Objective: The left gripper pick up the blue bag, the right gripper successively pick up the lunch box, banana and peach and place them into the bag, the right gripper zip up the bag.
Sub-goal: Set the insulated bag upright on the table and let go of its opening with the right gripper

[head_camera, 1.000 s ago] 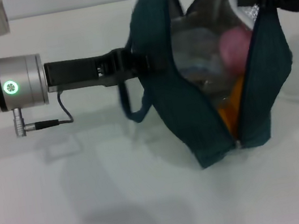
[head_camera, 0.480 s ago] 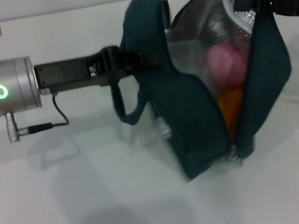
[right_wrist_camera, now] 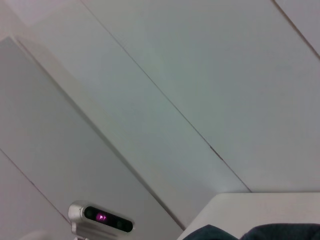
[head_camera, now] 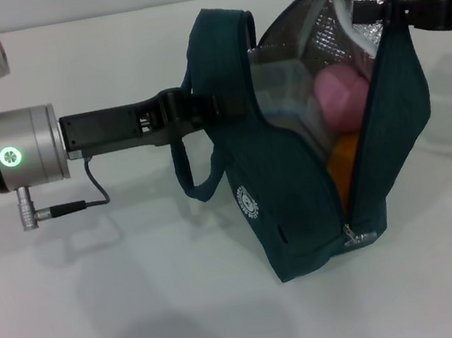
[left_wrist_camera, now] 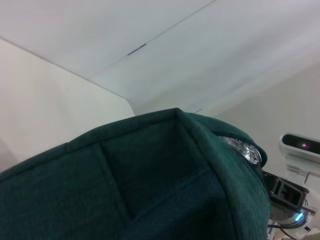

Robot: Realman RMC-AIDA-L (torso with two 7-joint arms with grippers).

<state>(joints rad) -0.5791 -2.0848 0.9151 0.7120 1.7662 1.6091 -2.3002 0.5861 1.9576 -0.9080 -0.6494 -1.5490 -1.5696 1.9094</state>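
The blue bag [head_camera: 289, 210] hangs above the white table, mouth open toward me, silver lining showing. Inside are the pink peach [head_camera: 342, 96], the yellow-orange banana [head_camera: 343, 165] below it, and the pale lunch box [head_camera: 287, 94] behind. My left gripper [head_camera: 209, 107] is shut on the bag's left side by the strap [head_camera: 198, 182]. My right gripper [head_camera: 372, 13] is at the bag's top right end, against the lining. The zipper pull [head_camera: 352, 234] sits at the low end of the opening. The bag's cloth fills the lower part of the left wrist view [left_wrist_camera: 150, 190]; a corner of the bag shows in the right wrist view [right_wrist_camera: 260, 232].
The white table [head_camera: 147, 321] lies under the bag, which hangs close above it. My left arm's silver forearm [head_camera: 6, 154] with its cable reaches in from the left. A pale wall stands behind.
The bag has swung left and turned, so its round logo now faces me. Its bottom hangs lower, and the right gripper has dropped slightly at the bag's top end.
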